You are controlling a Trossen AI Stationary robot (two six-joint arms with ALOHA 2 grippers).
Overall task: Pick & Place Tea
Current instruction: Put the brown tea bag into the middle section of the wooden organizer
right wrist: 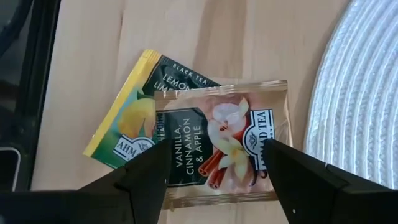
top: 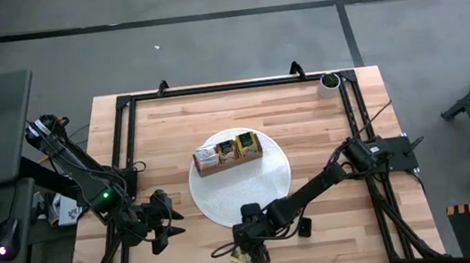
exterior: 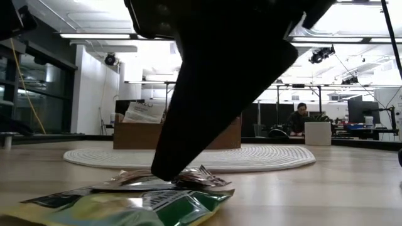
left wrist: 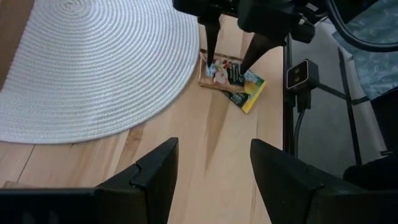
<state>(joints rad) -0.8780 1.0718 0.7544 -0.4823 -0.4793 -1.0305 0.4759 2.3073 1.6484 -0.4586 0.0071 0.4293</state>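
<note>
Two tea packets lie overlapped on the wood near the table's near edge (top: 249,257). A brown vanilla packet (right wrist: 217,146) sits on top of a green-and-yellow lemon packet (right wrist: 127,121). My right gripper (right wrist: 214,149) is open and points down over them, a finger at each of two opposite edges of the vanilla packet. My left gripper (top: 170,225) is open and waits left of the mat, facing the packets (left wrist: 227,78). A brown wooden box (top: 227,153) with more packets stands on the round white mat (top: 269,190). My right gripper comes from above, pointing down, its open fingers astride the vanilla packet (left wrist: 219,70). In the low view one fingertip (exterior: 164,172) reaches down to the crinkled top packet (exterior: 188,179); whether the other touches, I cannot tell. Both packets lie flat on the table.
A small black object (top: 305,227) lies on the wood just right of the right gripper. A black frame rail (top: 361,134) runs around the table's edges, with a small round pot (top: 329,80) at the far right corner. A person sits far behind the table (exterior: 300,116).
</note>
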